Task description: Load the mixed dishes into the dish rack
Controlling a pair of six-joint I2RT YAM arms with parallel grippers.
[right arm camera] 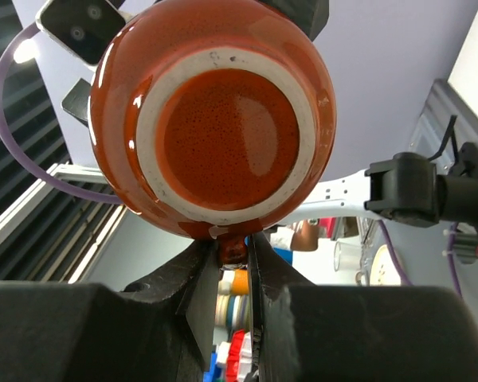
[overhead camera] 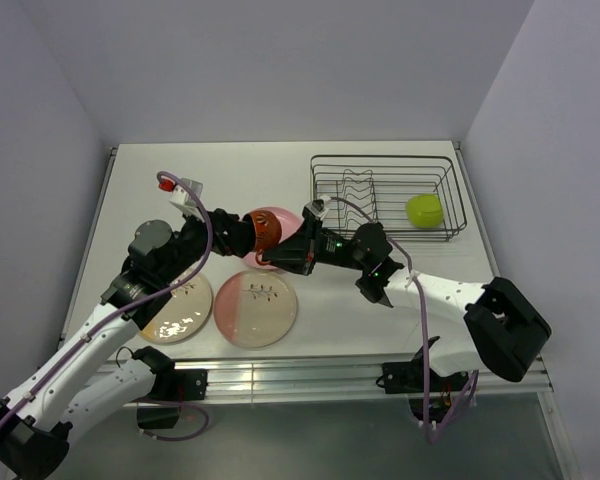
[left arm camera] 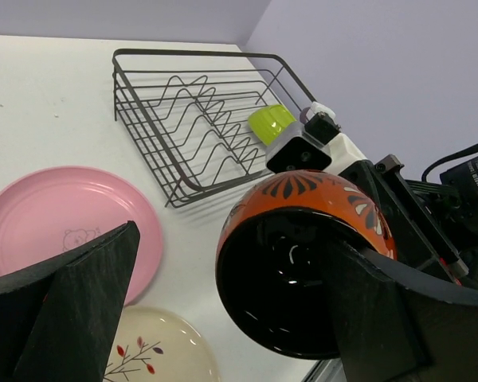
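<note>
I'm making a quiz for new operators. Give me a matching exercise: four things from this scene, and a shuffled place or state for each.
1 small round orange-red cup
2 small lime-green bowl
3 plain pink round plate
4 left claw

A flat on the white table
B jaws wide open
C pinched at the handle by the right claw
D inside the dark wire dish rack

Pairs: 1-C, 2-D, 3-A, 4-B
</note>
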